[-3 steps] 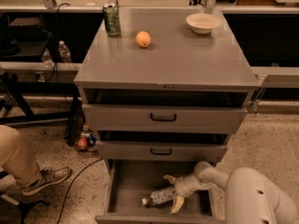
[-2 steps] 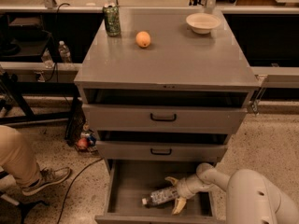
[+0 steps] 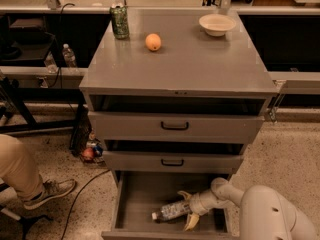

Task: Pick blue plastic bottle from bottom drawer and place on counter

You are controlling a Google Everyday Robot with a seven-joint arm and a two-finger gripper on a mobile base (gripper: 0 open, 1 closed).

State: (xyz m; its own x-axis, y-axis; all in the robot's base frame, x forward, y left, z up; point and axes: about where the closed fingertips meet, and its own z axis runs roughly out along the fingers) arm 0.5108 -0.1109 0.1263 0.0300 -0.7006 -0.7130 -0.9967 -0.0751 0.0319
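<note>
Tan trousers cover a person's leg [image 3: 15, 166] at the far left, and a shoe [image 3: 51, 189] rests on the speckled floor [image 3: 292, 149]. Behind the leg, a small water bottle [image 3: 69, 55] stands on a low ledge.

Next comes the big grey cabinet. On the counter [image 3: 185, 69], a green can [image 3: 119, 21] stands upright at the back left corner. An orange [image 3: 153, 42] sits just to the right of the can, not touching it. A white bowl [image 3: 216, 25] sits near the back right corner, well apart from the orange.

Under the counter is the top drawer [image 3: 174, 126] with a black handle, pulled out a little. Below it is the middle drawer [image 3: 172, 162], also with a black handle. At the very bottom, the bottom drawer [image 3: 132, 209] is pulled out far, and its flat grey floor shows.

The blue plastic bottle [image 3: 170, 211] lies on its side on that floor, near the front. Its white cap points left.

The gripper [image 3: 185, 210] is down inside the drawer, at the right end of the bottle. Its two yellowish fingers [image 3: 191, 223] are spread apart. One is on the far side of the bottle and one is on the near side, so the end of the bottle lies between them. It is too hard to see if they touch it.

The white arm [image 3: 270, 214] reaches in from the bottom right corner.
</note>
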